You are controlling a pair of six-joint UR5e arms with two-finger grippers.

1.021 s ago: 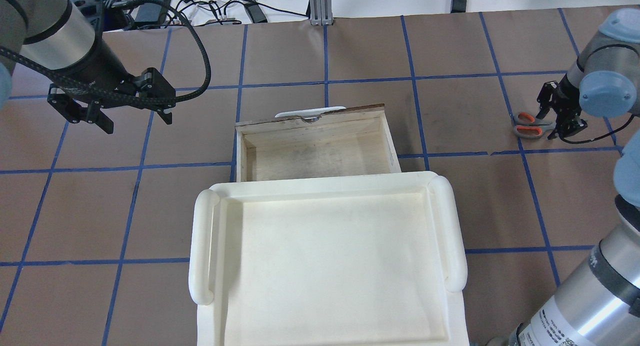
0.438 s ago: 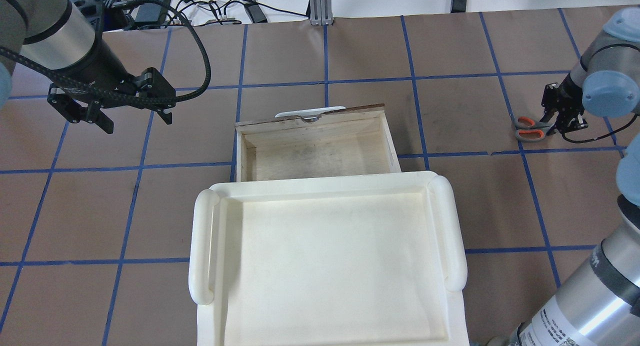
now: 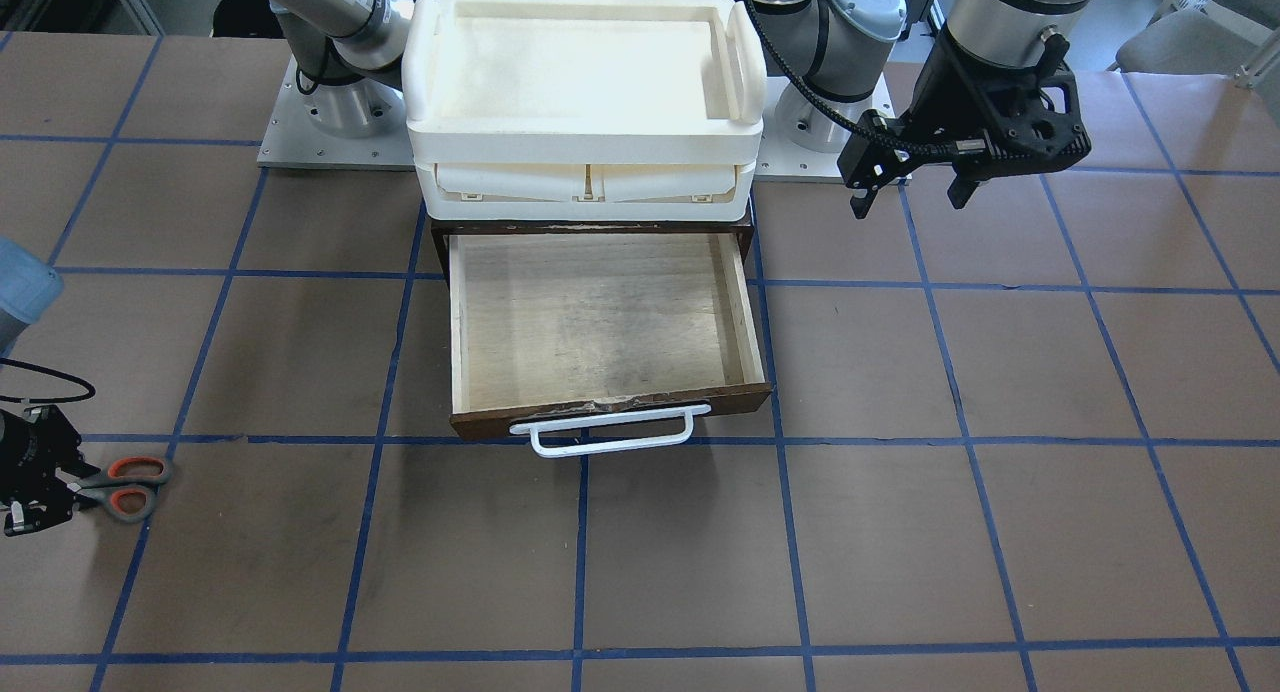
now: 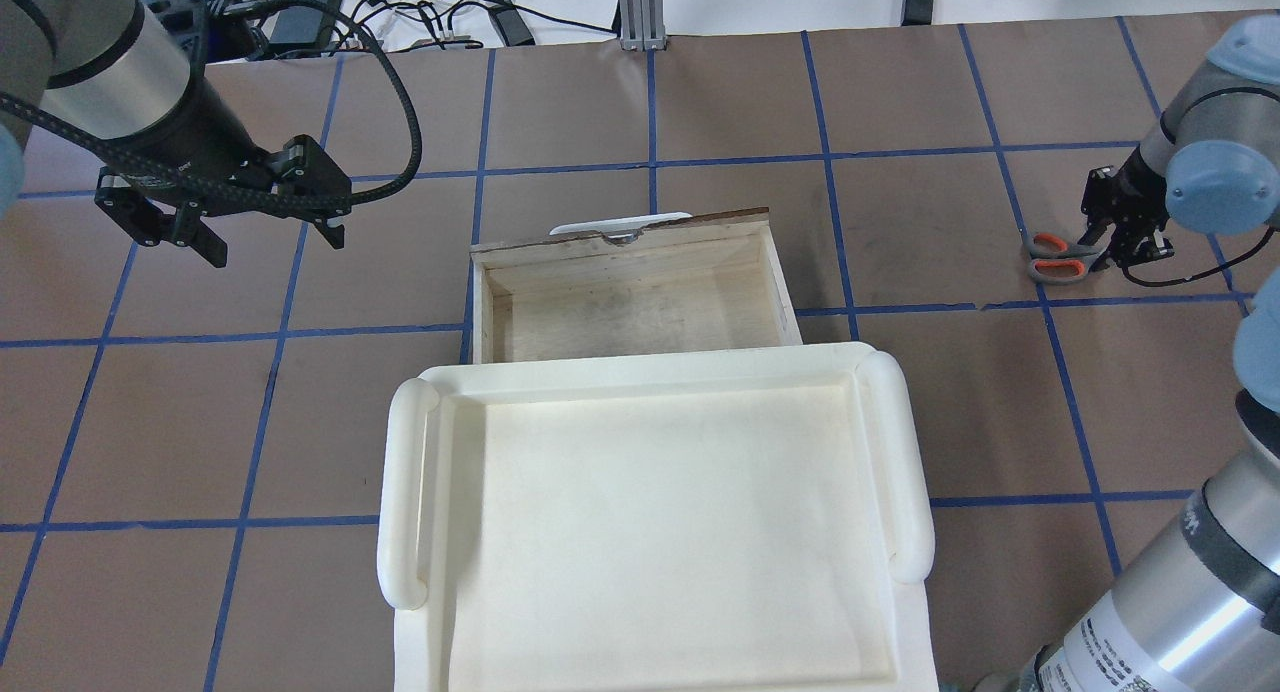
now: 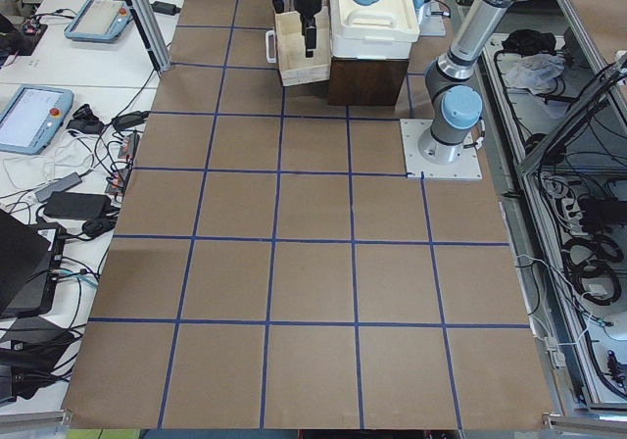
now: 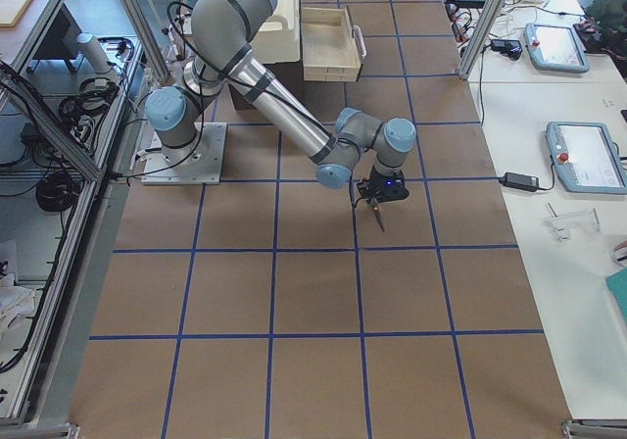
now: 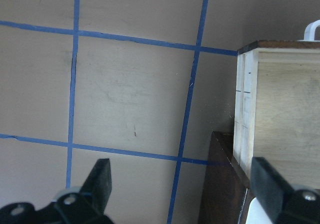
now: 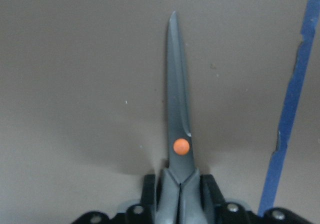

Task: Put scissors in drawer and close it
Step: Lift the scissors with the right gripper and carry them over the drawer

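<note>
where the right gripper (image 4: 1112, 240) reaches far out on the robot's right, its jaws are clenched on the scissors (image 4: 1058, 257) just behind the orange pivot (image 8: 181, 146) — blades closed, seemingly low over the brown paper (image 8: 75, 84). the drawer (image 4: 630, 297) stands pulled open beneath the cream tray stack (image 4: 650, 512), well apart from them. left gripper (image 4: 272, 244) — jaws spread wide, gripping nothing — hovers beside the drawer's left wall.

Finds the drawer (image 3: 600, 322) mid-table, drawn out from under the tray stack (image 3: 585, 177), away from the robot. Finds the scissors (image 8: 179, 109) far to its right, within the right gripper (image 4: 1118, 237), and the left gripper (image 3: 908, 206) over the table (image 3: 1000, 532) to its left.
</note>
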